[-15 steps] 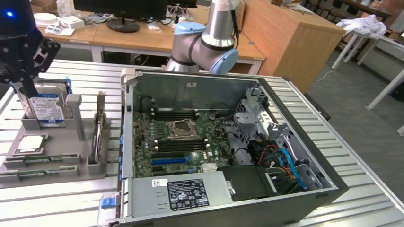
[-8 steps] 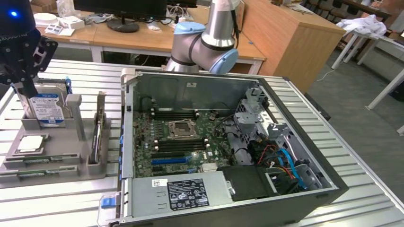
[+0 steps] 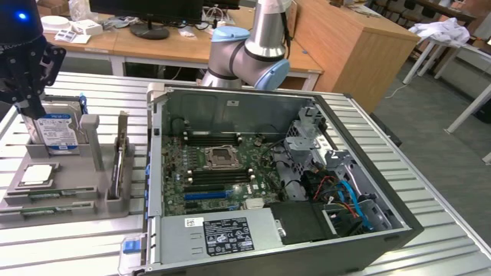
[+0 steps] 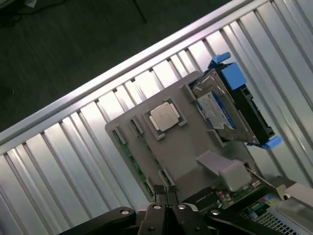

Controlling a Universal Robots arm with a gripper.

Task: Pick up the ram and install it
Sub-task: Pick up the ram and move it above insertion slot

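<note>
The black fingers are clenched together and grasp nothing. They hang above one edge of the grey plastic holder, which rests on the ribbed aluminium tabletop. The ram, a long, thin green circuit-board stick, lies in a groove along that edge of the holder, near the fingertips and not yet lifted. Judged step: approach to the pick; installation has not begun. A grasp calls for the fingers to part first and then straddle the stick across its thin dimension, since the groove walls and end clips appear to leave little room beside it. Further along the holder sit the small square silver processor chip and the blue-labelled silver hard drive, which stands upright in its bay. Both are apart from the ram but would limit sideways travel. A thin board stands on edge at the side of the holder nearest the open black computer case. The case lies just beside the holder, on the exterior view's right, and its raised wall forms a lip to clear. Inside, black memory slots flank the processor socket on the green motherboard. Cables crowd the far bay, while the slots look open from above.
</note>
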